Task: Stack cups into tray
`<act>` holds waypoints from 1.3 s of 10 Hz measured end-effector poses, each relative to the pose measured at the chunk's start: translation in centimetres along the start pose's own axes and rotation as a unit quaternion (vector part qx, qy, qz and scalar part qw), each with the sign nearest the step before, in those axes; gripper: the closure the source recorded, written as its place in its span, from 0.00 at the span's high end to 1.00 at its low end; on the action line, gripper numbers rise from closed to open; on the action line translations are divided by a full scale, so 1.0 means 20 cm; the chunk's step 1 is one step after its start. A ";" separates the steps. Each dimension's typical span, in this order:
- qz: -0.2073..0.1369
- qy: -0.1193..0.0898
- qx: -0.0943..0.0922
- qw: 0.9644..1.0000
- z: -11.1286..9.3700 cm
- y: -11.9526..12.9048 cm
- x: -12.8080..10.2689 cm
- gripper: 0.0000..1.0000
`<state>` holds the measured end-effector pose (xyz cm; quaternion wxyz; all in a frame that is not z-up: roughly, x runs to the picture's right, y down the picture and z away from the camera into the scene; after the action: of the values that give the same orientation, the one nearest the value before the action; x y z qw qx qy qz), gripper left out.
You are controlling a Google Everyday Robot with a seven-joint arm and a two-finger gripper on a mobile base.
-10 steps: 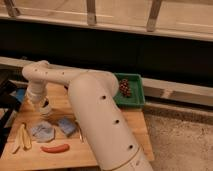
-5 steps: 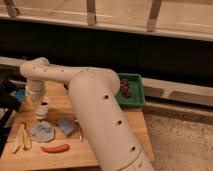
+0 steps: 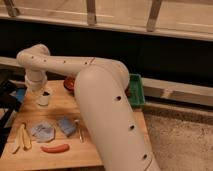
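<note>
The gripper [image 3: 42, 91] holds up the white cup [image 3: 43, 99] at the bench's [image 3: 60, 107] nine o'clock side. The green tray [image 3: 137, 91] lies at three o'clock, well apart from the cup, mostly behind the arm.

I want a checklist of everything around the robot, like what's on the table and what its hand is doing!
Surface: wooden table, pale top.
Job's things: white cup is held up above the table's left rear; something dark sits at its rim, cannot tell what. Green tray at the right rear, mostly hidden behind the arm.
Clutter: red-brown bowl behind the arm; two blue-grey pieces; yellow item by the left edge; red item near the front; thin utensil.
Grippers: gripper holding up the white cup.
Cables: nothing seen.
Surroundings: dark wall and railing behind; speckled floor to the right.
</note>
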<state>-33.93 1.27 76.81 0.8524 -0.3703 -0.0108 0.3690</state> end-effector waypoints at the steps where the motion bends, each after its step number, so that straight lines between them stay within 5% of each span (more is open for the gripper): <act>1: 0.003 -0.001 0.014 1.000 -0.06 -0.05 0.00 0.00; 3: 0.017 -0.002 0.037 0.999 -0.17 -0.17 0.01 0.00; 7: 0.081 -0.004 0.077 0.994 -0.41 -0.46 0.22 0.00; 13: 0.079 -0.004 0.076 0.994 -0.40 -0.44 0.21 0.00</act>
<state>-22.96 -4.99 75.58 0.8461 -0.3026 0.0428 0.4367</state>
